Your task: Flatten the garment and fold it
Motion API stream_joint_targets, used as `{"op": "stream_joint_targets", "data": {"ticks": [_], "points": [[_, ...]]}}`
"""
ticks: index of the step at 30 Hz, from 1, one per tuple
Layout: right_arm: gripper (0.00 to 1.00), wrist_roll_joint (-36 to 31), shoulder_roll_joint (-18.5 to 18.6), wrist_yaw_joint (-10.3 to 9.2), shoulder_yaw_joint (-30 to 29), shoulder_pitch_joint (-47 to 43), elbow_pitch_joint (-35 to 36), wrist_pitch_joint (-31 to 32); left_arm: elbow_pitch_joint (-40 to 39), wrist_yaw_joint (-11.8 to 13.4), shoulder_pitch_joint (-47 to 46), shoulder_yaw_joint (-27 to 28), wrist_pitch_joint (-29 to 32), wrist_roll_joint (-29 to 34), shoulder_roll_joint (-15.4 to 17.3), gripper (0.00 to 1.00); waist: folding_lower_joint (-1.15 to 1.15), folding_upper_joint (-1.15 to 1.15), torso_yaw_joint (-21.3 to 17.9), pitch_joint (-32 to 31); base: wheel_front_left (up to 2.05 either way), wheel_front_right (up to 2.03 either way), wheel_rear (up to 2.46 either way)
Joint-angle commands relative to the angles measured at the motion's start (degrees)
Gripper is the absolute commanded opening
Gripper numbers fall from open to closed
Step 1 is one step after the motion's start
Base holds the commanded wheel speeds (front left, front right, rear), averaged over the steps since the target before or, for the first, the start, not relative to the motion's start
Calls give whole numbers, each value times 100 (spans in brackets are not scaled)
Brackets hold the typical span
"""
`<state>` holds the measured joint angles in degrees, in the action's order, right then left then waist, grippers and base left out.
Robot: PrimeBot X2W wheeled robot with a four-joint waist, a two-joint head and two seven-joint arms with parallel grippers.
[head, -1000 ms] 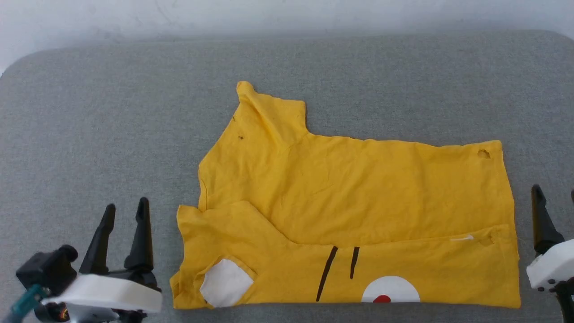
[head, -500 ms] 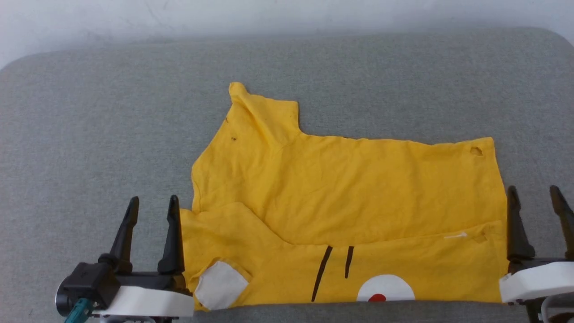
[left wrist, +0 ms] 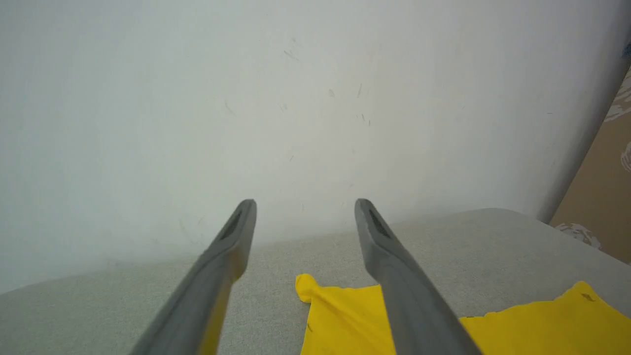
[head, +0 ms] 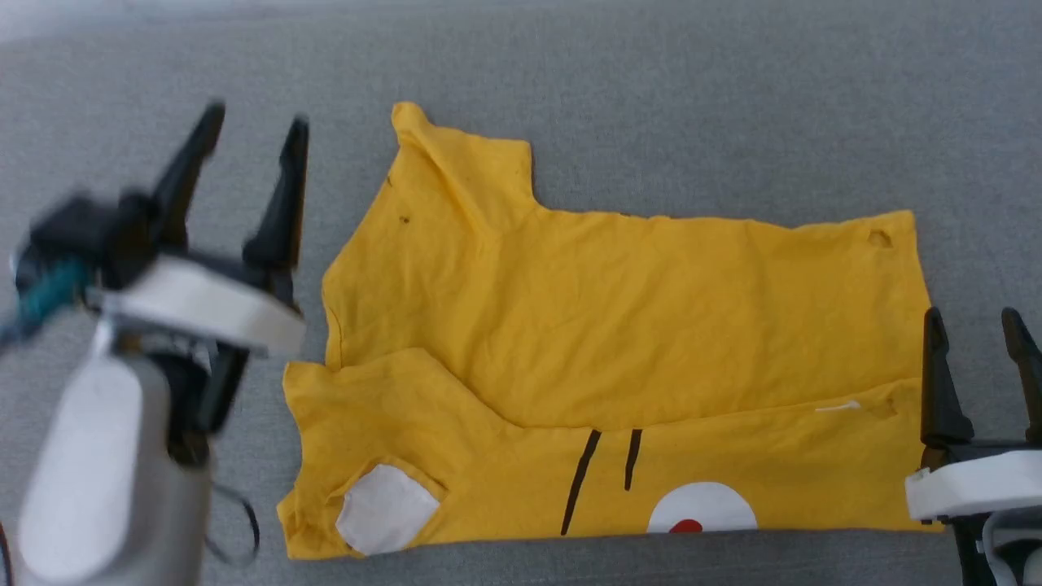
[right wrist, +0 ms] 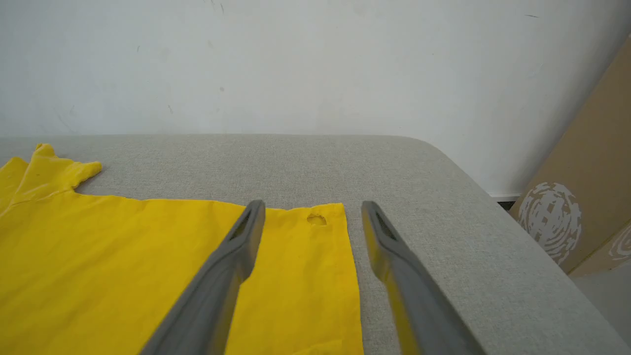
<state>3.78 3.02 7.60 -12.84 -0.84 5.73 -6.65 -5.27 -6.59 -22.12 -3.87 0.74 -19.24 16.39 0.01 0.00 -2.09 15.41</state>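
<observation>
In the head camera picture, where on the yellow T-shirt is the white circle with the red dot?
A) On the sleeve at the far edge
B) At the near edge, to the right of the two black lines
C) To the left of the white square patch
B: the white circle with its red dot lies at the near edge of the T-shirt, to the right of the two black lines.

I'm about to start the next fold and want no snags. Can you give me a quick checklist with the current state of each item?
1. Left gripper open, empty: ok.
2. Right gripper open, empty: ok.
3. Near strip of shirt folded over: ok.
4. Far sleeve tucked in: not ok, it sticks out.
5. Right gripper at shirt's right edge: ok.
6. Left gripper's height above pad: ok, well clear.
</observation>
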Motion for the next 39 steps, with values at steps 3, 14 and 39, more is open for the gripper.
{"op": "stream_joint_targets", "data": {"ticks": [3,14,39], "points": [[100,37,-13,-11,34,225,12,-57,304,-76,-1091,-326,657,-272,358,100,-1,0,-50,567,0,0,0],[100,64,-14,-11,245,692,-13,-122,1581,-89,-3340,-1766,2372,-1595,1120,100,-1,0,-370,1470,0,0,0],[100,267,-14,-11,319,1128,-419,-412,2757,-47,-3912,-2350,3570,-2082,1796,0,-1,0,-959,2206,0,0,0]]}}
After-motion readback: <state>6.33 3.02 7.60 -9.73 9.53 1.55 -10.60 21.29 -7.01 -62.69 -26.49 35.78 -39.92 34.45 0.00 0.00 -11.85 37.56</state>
